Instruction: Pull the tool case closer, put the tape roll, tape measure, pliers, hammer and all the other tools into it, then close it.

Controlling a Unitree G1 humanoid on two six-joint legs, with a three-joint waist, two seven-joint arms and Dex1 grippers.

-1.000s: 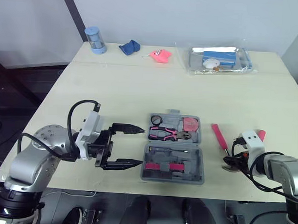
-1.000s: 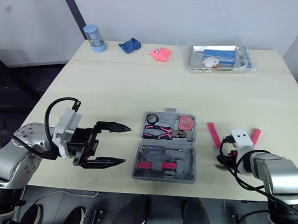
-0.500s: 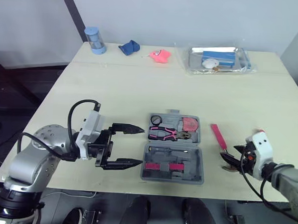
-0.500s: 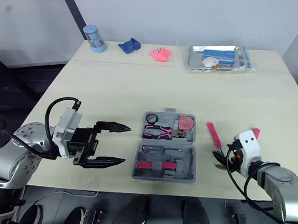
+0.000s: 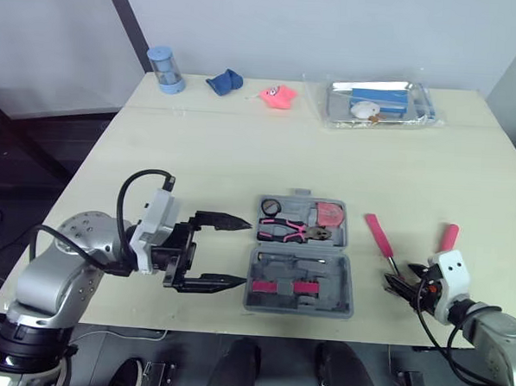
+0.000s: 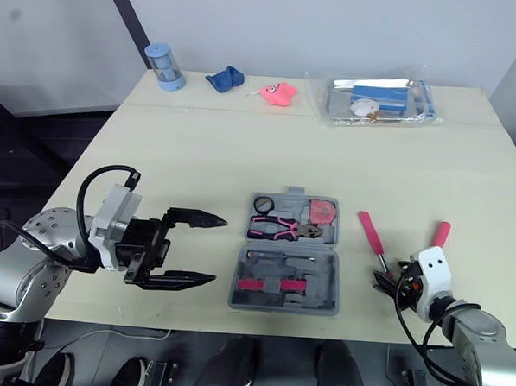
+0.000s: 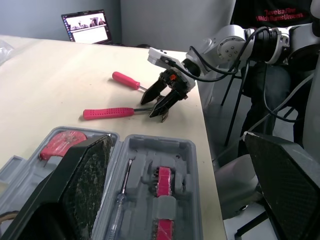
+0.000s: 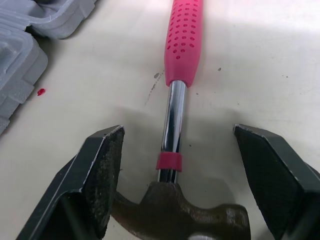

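Nearest you, at the front right of the table (image 5: 243, 149), your right gripper (image 5: 406, 281) is spread wide. Its fingers (image 8: 102, 175) stand on either side of the hammer (image 8: 172, 145) without touching it, level with the metal shaft just above the head.

The hammer lies flat. Its dark head is toward the front edge, right at the gripper. Its long axis runs away from you and leans a little left, so the pink handle ends near the case's right side.

Just right of it lies the screwdriver (image 5: 449, 236). Its handle points away and leans a little right, and its tip is in by the gripper, so the two tools splay apart like a V.

Your left gripper (image 5: 237, 252) hangs just left of the case (image 5: 302, 264). It is opened wide and empty, and its fingers point right at the case.

The case sits open and flat in the middle of the front half of the table, with its hinge running left to right. The pliers (image 5: 292, 231) lie across the far half, handles left and nose right. Other small tools sit in both halves, and I cannot tell exactly what they are.

At the far edge stand a blue canister (image 5: 165, 69), a blue cloth (image 5: 223, 81), a pink object (image 5: 279, 95) and a bagged tray (image 5: 379, 102).
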